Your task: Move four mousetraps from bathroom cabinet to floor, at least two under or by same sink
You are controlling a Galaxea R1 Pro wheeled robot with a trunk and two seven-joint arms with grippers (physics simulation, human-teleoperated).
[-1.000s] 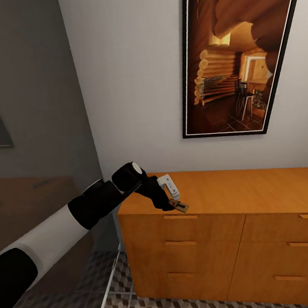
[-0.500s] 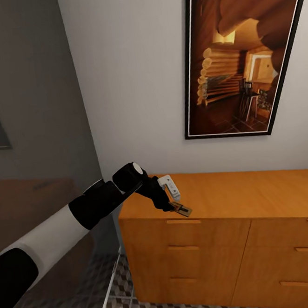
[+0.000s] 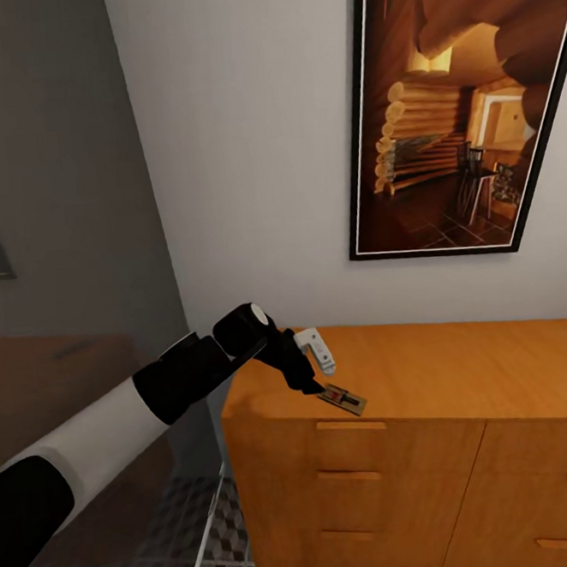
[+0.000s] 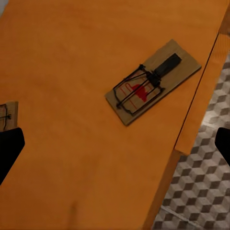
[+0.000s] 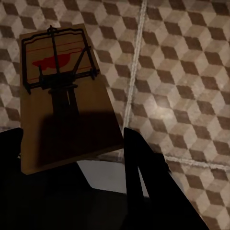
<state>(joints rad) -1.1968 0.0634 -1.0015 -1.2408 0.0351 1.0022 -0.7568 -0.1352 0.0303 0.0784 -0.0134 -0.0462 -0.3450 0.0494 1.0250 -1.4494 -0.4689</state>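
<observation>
A mousetrap [image 3: 345,398] [image 4: 152,81] lies flat on top of the orange-brown cabinet [image 3: 463,371] [image 4: 62,57], close to its front left edge. My left gripper [image 3: 316,382] [image 4: 116,146] hovers just above it, open wide, with one dark fingertip on each side. The edge of a second mousetrap [image 4: 6,115] lies further along the top. In the right wrist view my right gripper [image 5: 74,158] is shut on another mousetrap [image 5: 60,91], held above the cube-patterned bathroom floor [image 5: 182,72].
A large framed picture [image 3: 458,113] hangs on the white wall above the cabinet. A dark glossy panel [image 3: 52,390] stands to the left behind my arm. Patterned floor tiles [image 3: 211,539] [image 4: 201,182] show below the cabinet front.
The head view has shifted, so the picture and cabinet sit further right. My left gripper stays over the mousetrap at the cabinet's front edge.
</observation>
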